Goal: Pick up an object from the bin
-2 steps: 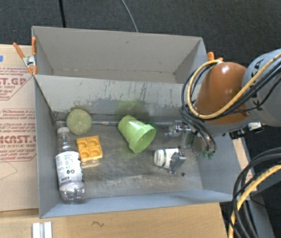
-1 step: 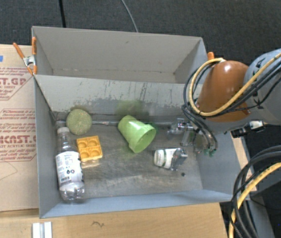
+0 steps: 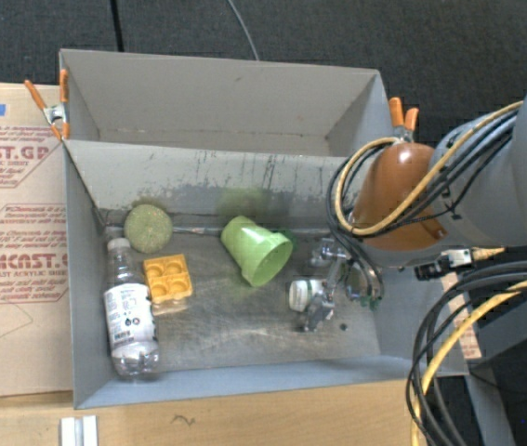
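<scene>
Where the bin (image 3: 86, 277) floor comes nearest, a clear plastic bottle (image 3: 130, 319) lies at the left, its white label too small to read. At the right the gripper (image 3: 323, 295) sits low; open or closed, I cannot tell. Just left and farther lies a green plastic cup (image 3: 256, 247) on its side, mouth toward the gripper. It is judged light, stiff and slick, with the rim wall the best hold. A yellow studded block (image 3: 167, 280) and a greenish ball (image 3: 148, 228) lie farther left.

Bin (image 3: 235, 334): grey metal, floor scuffed.
Left: clear bottle (image 3: 130, 316) lying flat, yellow block (image 3: 167, 280) just beside it.
Back: olive ball (image 3: 148, 228).
Middle: green cup (image 3: 256, 247), tipped over.
</scene>
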`<action>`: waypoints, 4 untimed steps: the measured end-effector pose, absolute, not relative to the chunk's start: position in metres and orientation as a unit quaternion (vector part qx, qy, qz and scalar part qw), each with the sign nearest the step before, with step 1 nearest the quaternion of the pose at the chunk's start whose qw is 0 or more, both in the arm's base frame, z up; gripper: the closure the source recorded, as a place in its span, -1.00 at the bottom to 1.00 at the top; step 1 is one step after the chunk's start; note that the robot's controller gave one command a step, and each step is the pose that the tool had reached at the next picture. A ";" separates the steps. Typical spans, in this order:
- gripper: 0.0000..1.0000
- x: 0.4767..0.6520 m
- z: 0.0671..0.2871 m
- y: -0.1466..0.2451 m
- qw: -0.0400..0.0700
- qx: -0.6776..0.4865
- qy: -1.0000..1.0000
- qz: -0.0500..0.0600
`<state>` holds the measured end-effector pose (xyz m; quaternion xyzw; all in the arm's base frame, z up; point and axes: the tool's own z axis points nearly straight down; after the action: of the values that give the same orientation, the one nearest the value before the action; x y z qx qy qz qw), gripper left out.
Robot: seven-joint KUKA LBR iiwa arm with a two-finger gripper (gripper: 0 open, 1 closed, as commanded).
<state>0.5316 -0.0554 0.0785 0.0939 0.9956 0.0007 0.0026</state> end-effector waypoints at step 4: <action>1.00 0.534 0.084 -0.054 0.002 0.102 0.995 0.001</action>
<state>0.5338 -0.0542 0.0842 0.1017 0.9948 0.0005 0.0017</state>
